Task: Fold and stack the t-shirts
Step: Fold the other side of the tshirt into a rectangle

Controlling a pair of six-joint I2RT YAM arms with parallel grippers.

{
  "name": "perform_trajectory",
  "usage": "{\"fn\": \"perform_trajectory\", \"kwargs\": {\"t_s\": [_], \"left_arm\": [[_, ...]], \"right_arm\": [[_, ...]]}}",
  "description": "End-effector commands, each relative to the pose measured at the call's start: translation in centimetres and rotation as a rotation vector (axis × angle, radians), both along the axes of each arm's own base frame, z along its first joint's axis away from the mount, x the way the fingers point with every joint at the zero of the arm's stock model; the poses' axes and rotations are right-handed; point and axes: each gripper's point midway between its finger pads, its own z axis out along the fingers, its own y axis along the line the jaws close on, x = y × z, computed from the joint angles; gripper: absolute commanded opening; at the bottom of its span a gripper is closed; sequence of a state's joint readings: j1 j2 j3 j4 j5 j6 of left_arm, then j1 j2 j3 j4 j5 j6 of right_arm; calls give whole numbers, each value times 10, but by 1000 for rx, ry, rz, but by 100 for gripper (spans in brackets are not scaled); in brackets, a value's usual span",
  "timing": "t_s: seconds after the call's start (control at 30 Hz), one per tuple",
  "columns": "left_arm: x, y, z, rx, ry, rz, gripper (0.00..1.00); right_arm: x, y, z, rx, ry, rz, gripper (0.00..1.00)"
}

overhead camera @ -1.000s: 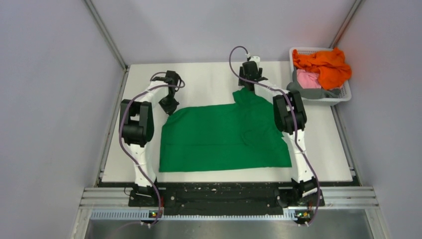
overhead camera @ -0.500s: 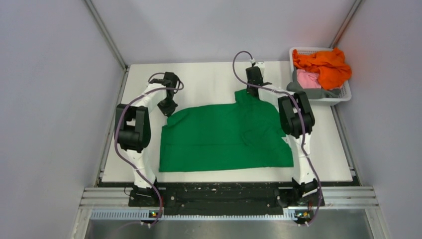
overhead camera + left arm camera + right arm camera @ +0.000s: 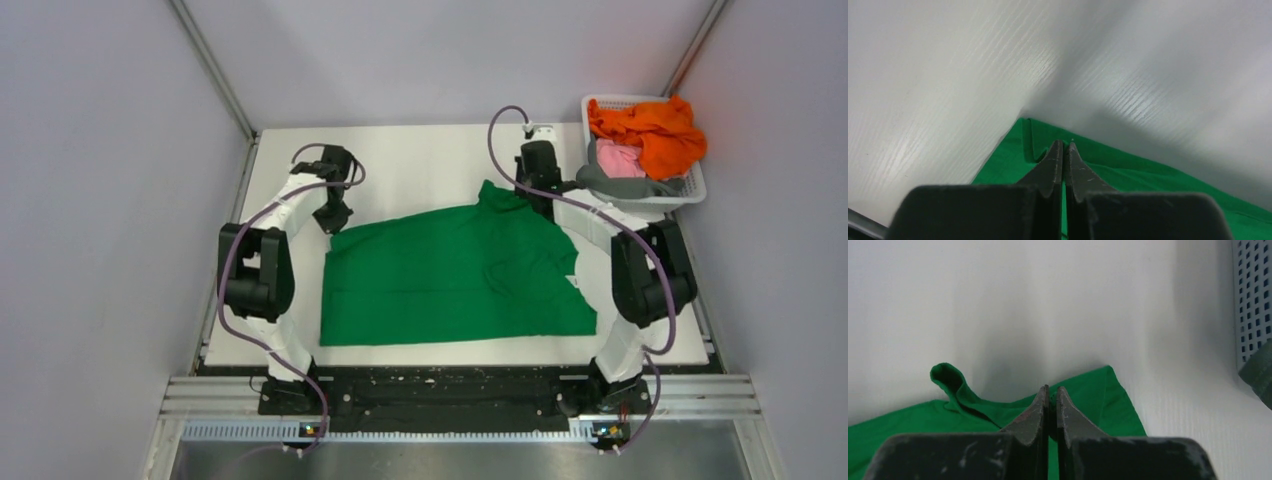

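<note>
The bright green t-shirt (image 3: 450,275) lies spread across the middle of the white table, its far edge pulled between my two grippers. At the shirt's far left corner my left gripper (image 3: 335,222) is shut, and in the left wrist view its tips (image 3: 1064,145) pinch the green cloth (image 3: 1128,175). My right gripper (image 3: 535,195) is shut on the far right corner, where green cloth (image 3: 1098,395) shows between its tips (image 3: 1052,389). A small fold stands up left of that grip. Orange (image 3: 650,130), pink (image 3: 620,160) and grey (image 3: 610,182) t-shirts lie in the basket.
The white lattice basket (image 3: 695,190) stands at the far right corner of the table, close to my right gripper; its wall (image 3: 1250,300) and a bit of hanging grey cloth (image 3: 1260,372) show in the right wrist view. Grey walls enclose the table.
My right gripper has shut on the shirt's far right corner and lifted it. The left arm has lifted slightly.
</note>
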State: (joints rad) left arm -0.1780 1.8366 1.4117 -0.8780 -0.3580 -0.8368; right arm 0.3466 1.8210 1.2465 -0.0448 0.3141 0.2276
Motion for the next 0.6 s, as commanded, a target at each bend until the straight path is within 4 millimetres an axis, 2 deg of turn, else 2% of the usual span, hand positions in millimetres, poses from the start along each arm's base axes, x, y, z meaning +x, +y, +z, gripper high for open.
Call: {"fn": "perform_trajectory", "kwargs": {"t_s": [0.0, 0.1, 0.2, 0.37, 0.57], "left_arm": [[18, 5, 43, 36, -126, -34, 0], [30, 9, 59, 69, -160, -49, 0], [34, 10, 62, 79, -162, -66, 0], [21, 3, 45, 59, -140, -79, 0], [2, 1, 35, 50, -148, -75, 0]], "right_arm": [[-26, 3, 28, 43, -38, 52, 0], [-35, 3, 35, 58, -49, 57, 0], [-42, 1, 44, 66, -52, 63, 0], [-66, 0, 42, 92, -29, 79, 0], [-111, -2, 29, 79, 37, 87, 0]]}}
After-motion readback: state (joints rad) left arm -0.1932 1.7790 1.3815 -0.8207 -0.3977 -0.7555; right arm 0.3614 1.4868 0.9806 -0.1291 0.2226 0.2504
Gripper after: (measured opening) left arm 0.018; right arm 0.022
